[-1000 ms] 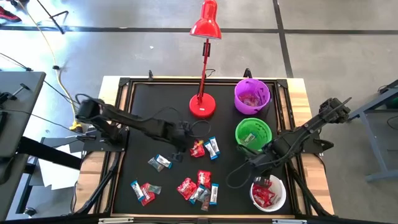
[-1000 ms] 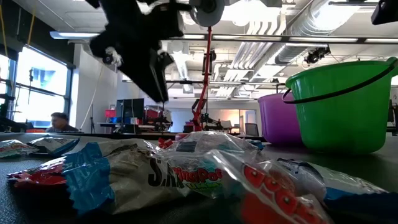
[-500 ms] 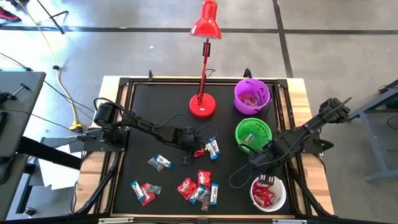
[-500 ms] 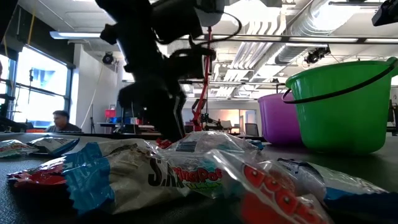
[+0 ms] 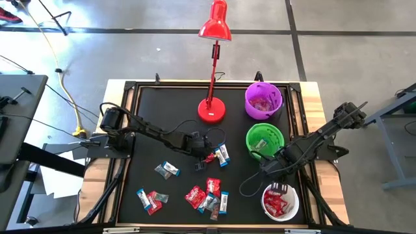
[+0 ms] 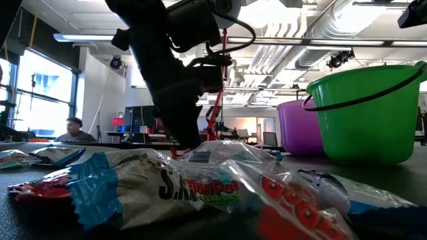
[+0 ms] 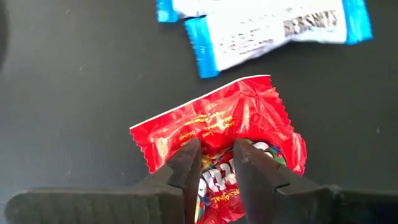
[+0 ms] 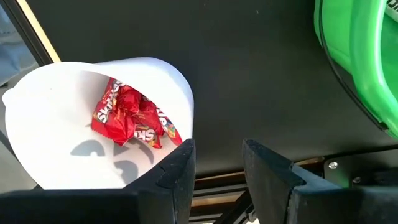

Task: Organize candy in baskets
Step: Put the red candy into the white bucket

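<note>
Candy is partly sorted: red packs lie in the white basket (image 5: 281,202), some in the purple basket (image 5: 263,99), many loose on the counter (image 5: 162,123). Left gripper (image 7: 216,171) pinches a crinkled red candy (image 7: 230,127) mid-counter, jaws narrowly apart. Right gripper (image 8: 217,163) hovers over the white basket, jaws parted, empty.

3 baskets stand upright along the mat's right side: purple basket (image 5: 263,101) farthest back, holding sweets; green basket (image 5: 264,139) in the middle; white basket (image 5: 280,201) nearest the front, holding red packets. Loose candy (image 5: 207,195) lies scattered on the mat; a red packet (image 7: 217,140) lies flat beside blue-and-white ones.
</note>
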